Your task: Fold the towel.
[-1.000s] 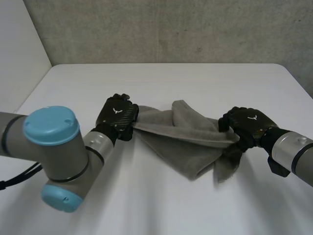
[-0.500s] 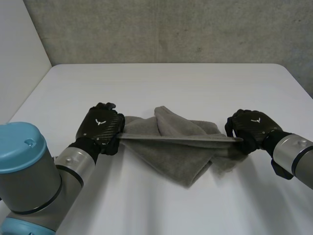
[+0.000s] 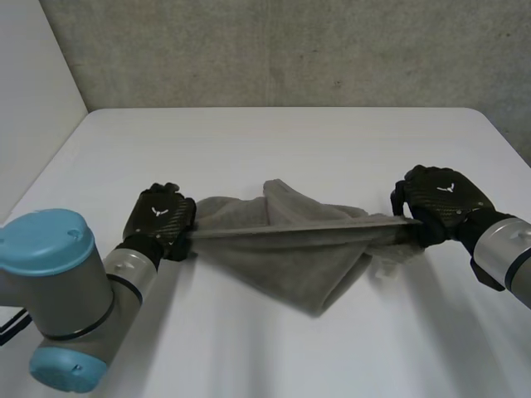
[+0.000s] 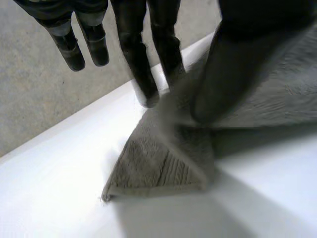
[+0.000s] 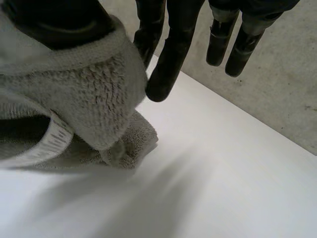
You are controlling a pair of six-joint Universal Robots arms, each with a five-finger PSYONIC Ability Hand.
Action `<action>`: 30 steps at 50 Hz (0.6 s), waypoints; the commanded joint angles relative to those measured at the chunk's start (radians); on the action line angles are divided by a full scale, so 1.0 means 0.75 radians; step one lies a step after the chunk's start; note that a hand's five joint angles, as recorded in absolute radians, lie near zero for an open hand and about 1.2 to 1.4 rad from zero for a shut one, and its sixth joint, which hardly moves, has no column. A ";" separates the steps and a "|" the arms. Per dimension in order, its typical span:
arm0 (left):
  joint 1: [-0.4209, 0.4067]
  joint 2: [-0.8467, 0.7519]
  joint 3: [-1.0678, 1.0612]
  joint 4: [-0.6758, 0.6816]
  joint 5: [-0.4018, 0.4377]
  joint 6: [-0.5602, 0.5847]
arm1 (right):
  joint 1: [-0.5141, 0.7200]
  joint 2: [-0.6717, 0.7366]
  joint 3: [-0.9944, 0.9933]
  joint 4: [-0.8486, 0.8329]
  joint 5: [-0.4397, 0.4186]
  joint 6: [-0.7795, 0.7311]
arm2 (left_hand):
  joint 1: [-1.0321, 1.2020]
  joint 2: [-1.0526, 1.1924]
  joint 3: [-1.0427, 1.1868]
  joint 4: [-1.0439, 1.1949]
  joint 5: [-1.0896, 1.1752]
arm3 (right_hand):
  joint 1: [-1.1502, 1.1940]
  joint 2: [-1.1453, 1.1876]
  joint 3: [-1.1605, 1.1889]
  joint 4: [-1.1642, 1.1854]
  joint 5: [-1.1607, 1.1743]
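Observation:
A grey towel (image 3: pixel 290 259) lies bunched on the white table (image 3: pixel 290 141), with its upper edge pulled into a taut line between my two hands. My left hand (image 3: pixel 158 218) grips the left end of that edge. In the left wrist view the thumb (image 4: pixel 228 64) presses the towel (image 4: pixel 158 166) against the fingers, and a folded corner rests on the table under the hand. My right hand (image 3: pixel 440 201) grips the right end. In the right wrist view the towel (image 5: pixel 94 94) wraps over the thumb, a finger (image 5: pixel 171 59) presses against it, and a white label hangs below.
A rough concrete wall (image 3: pixel 290 50) stands behind the table's far edge, and a pale wall (image 3: pixel 33 91) runs along its left side. Bare tabletop lies ahead of the towel and between it and the near edge.
Both hands have moved apart, the left one leftward and nearer, the right one rightward. The towel's upper edge has been stretched into a longer taut line, and the bunch has spread wider.

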 commanded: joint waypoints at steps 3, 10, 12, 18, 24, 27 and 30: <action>-0.006 -0.106 0.068 0.001 0.001 -0.003 | -0.021 -0.001 -0.003 0.001 -0.004 0.000 | -0.527 -0.519 -0.069 -0.078 -0.511 | 0.095 0.078 -0.058 -0.102 0.074; -0.039 -0.112 0.074 0.001 0.001 -0.003 | -0.064 -0.001 -0.013 0.001 -0.010 0.000 | -0.671 -0.664 -0.069 -0.078 -0.656 | 0.095 0.078 -0.058 -0.102 0.074; -0.058 -0.114 0.074 0.001 0.001 -0.003 | -0.074 -0.001 -0.015 0.003 -0.016 0.000 | -0.675 -0.668 -0.069 -0.078 -0.659 | 0.095 0.078 -0.058 -0.102 0.074; -0.090 -0.118 0.072 0.003 -0.003 -0.001 | -0.126 -0.001 -0.029 0.005 -0.025 0.000 | -0.679 -0.672 -0.069 -0.078 -0.663 | 0.095 0.078 -0.058 -0.102 0.074; -0.086 -0.155 0.094 0.034 -0.003 -0.001 | -0.162 -0.003 -0.045 0.012 -0.043 -0.002 | -0.672 -0.664 -0.069 -0.078 -0.656 | 0.095 0.078 -0.058 -0.102 0.074; -0.084 -0.185 0.111 0.068 -0.009 -0.001 | -0.183 -0.003 -0.050 0.014 -0.057 0.000 | -0.656 -0.648 -0.069 -0.078 -0.640 | 0.095 0.078 -0.058 -0.102 0.074; -0.086 -0.218 0.133 0.085 -0.013 0.005 | -0.199 -0.003 -0.054 0.014 -0.059 0.000 | -0.648 -0.641 -0.069 -0.078 -0.632 | 0.095 0.078 -0.058 -0.102 0.074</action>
